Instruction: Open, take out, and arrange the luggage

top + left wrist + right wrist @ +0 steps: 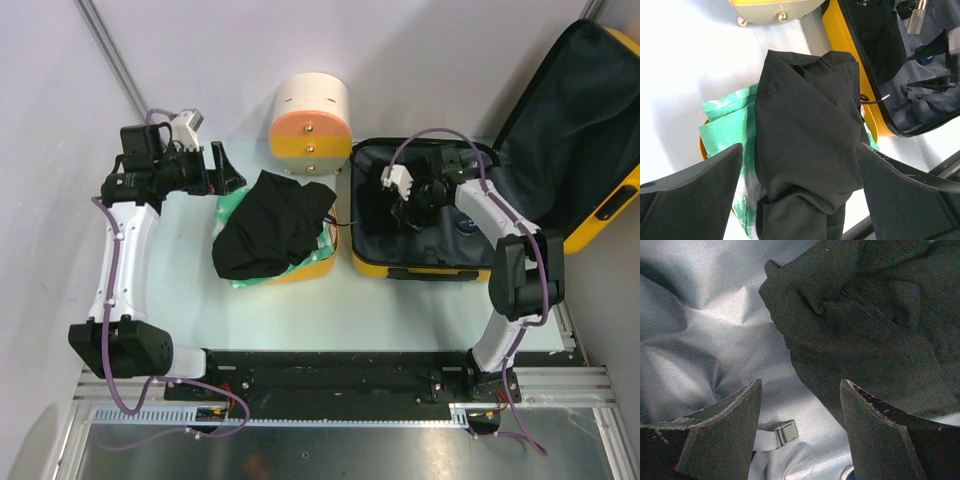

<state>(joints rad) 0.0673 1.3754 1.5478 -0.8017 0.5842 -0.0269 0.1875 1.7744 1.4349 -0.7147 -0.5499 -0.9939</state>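
Bright overall — right-wrist view dim (grainy)

You see a black garment [270, 225] draped over green cloth [229, 205] on a yellow tub [312, 268], near a cream-and-orange cylinder [311, 118].

Nothing can be read in any view: no writing, brand, number or sign. The only label-like mark is the blue lid of a small round tin in the open luggage [375, 266], at the right of the worktop [300, 310]. It is partly hidden and too small to show any lettering.
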